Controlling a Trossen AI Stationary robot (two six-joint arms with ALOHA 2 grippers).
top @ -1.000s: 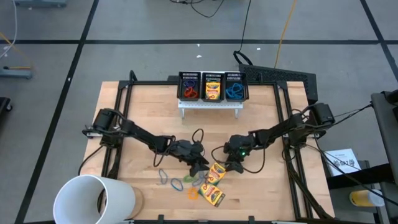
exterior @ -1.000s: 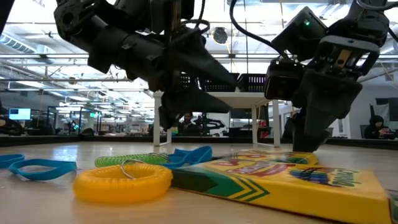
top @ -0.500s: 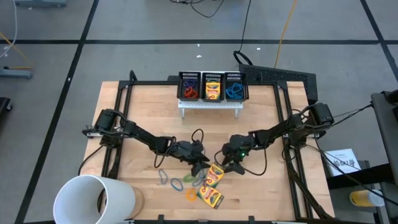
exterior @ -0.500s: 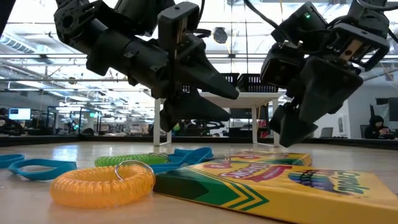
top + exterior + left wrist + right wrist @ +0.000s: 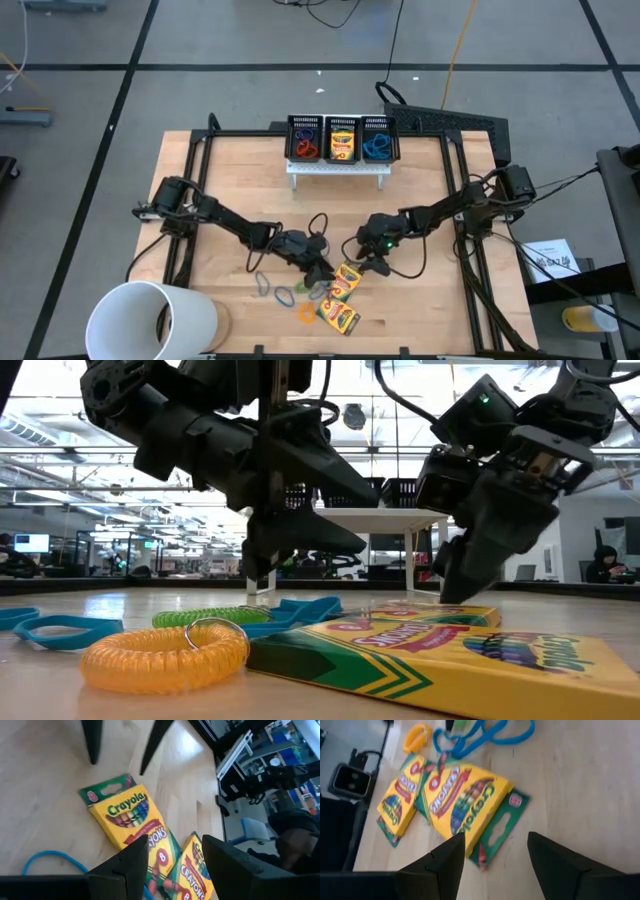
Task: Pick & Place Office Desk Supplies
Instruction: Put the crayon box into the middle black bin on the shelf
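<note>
Near the front middle of the pale wooden counter, two flat yellow-and-green crayon boxes overlapping. Left of those, thin loops: blue rubber bands, a green coiled band, an orange coiled band. Above the bands, left claw, fingers spread apart, nothing held. Over the upper crayon box's far end, right claw, fingers likewise apart and empty, tips just above the box in the low view. At the counter's back, on a white stand, three black mesh bins holding bands and another crayon box. At the front left corner, large white cup.
</note>
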